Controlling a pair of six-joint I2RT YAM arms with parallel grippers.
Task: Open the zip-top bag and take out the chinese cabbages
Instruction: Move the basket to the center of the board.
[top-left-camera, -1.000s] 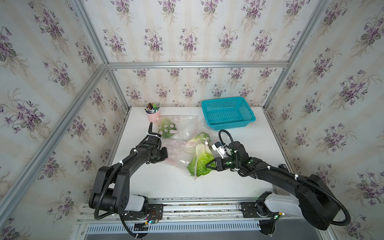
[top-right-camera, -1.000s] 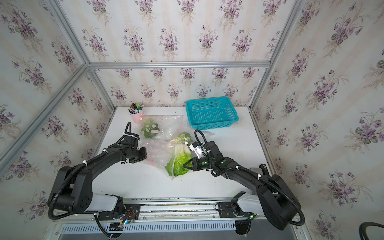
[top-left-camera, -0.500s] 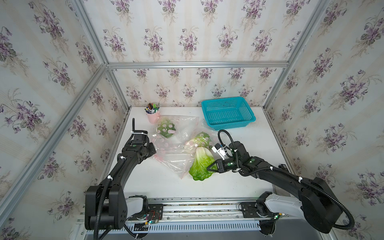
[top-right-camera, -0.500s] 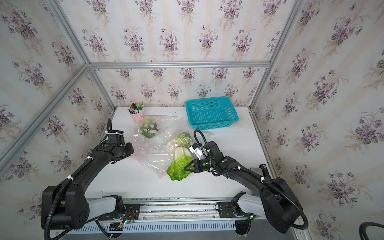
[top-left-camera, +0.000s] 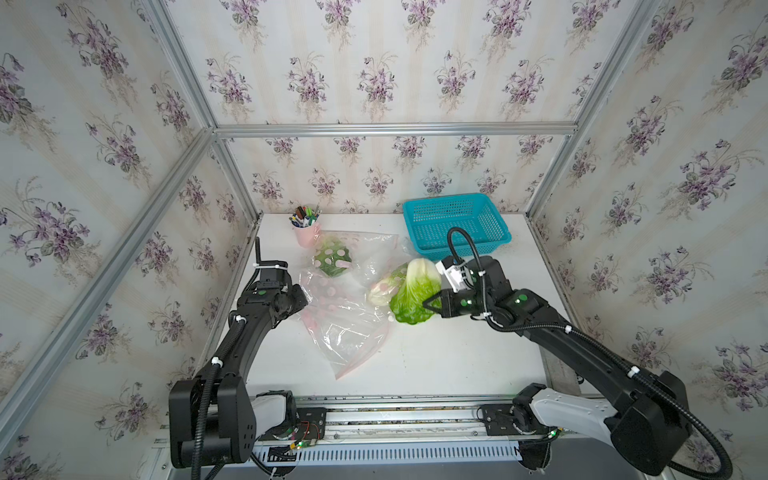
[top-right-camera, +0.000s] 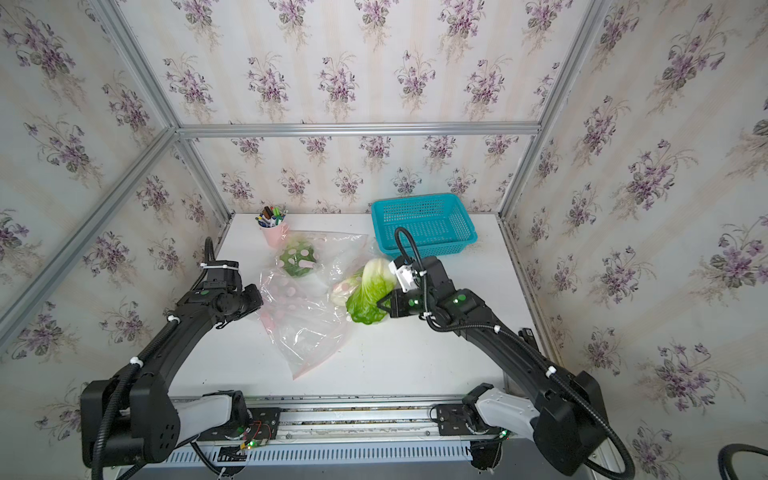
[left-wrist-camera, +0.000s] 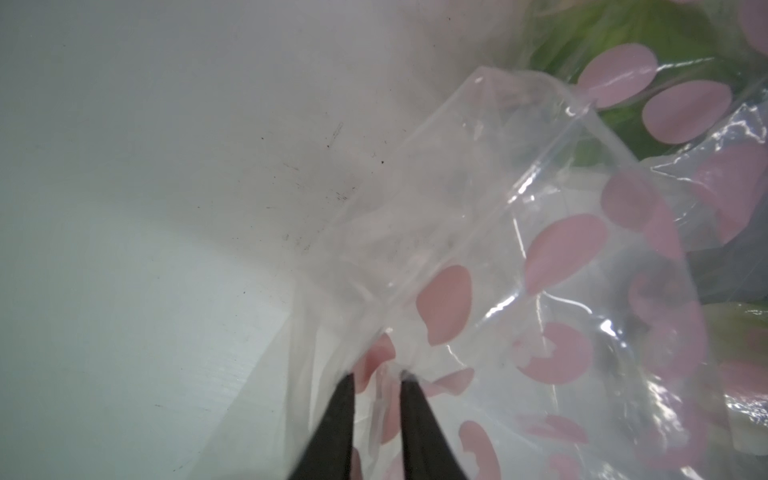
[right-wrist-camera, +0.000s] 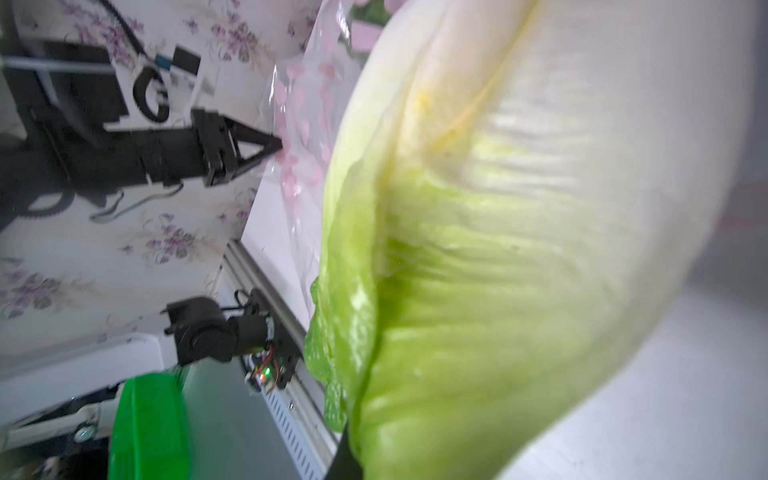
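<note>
The clear zip-top bag (top-left-camera: 345, 328) with pink dots lies crumpled at mid-table in both top views (top-right-camera: 303, 324). My right gripper (top-left-camera: 428, 301) is shut on a chinese cabbage (top-left-camera: 415, 291), held outside the bag to its right. That cabbage (right-wrist-camera: 498, 249) fills the right wrist view and hides all but one finger (right-wrist-camera: 343, 461). A second cabbage (top-left-camera: 386, 286) lies at the bag's right edge under the film, and a third (top-left-camera: 332, 262) sits inside near the back. My left gripper (left-wrist-camera: 376, 376) stands slightly open at the bag's left edge (top-left-camera: 305, 297), with loose film between its fingers.
A teal basket (top-left-camera: 457, 224) stands at the back right, just behind my right wrist. A pink cup of pens (top-left-camera: 306, 232) is at the back left, next to the bag. The left wall runs close beside my left arm.
My right gripper drew the cabbage out of the bag and lifted it higher. My left gripper pulled the bag's edge to the left, then parted its jaws.
</note>
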